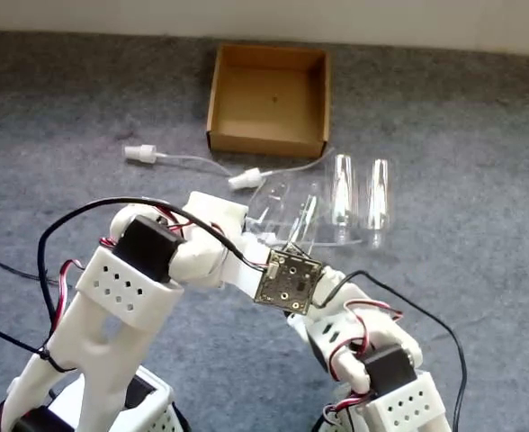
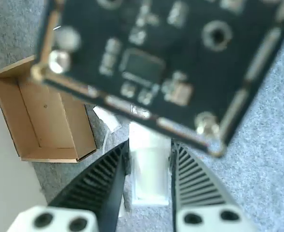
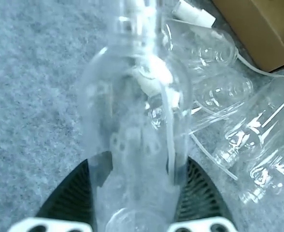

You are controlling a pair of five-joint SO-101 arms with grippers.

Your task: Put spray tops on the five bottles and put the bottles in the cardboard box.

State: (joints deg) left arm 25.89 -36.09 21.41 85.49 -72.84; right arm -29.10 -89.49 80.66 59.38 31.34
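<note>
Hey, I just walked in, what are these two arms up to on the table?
The right gripper holds a clear bottle, and the left gripper holds a white spray top at its neck, the tube seemingly already inside. Other bottles and three loose spray tops lie on the table. No bottle is in the cardboard box yet.
</note>
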